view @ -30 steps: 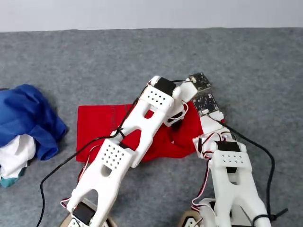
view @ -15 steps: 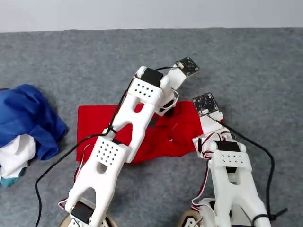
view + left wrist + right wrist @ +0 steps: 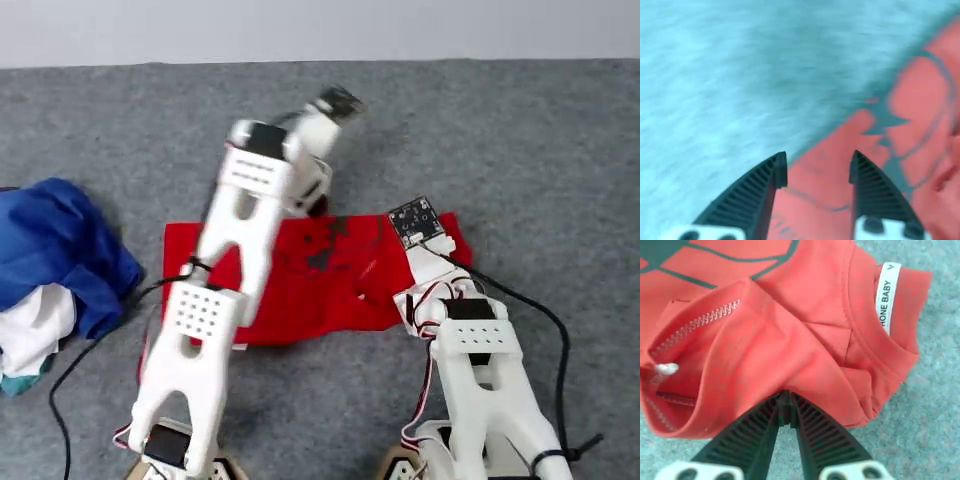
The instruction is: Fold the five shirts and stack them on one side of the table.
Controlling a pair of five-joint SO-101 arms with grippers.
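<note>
Far left: heap of unfolded shirts [image 3: 55, 265], blue uppermost, on the grey table [image 3: 520, 130]. Centre: red shirt [image 3: 330, 290] lying flat. Left gripper [image 3: 818, 160] over its far edge, jaws apart, nothing held. Right gripper [image 3: 786, 402] pinched closed on a fold near the collar.

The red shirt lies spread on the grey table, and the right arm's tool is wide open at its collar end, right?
Not quite. The right tool is shut, its tips pinched on the red fabric shirt at the collar end; the right wrist view shows it. The shirt does lie spread on the grey felt-covered table.
</note>
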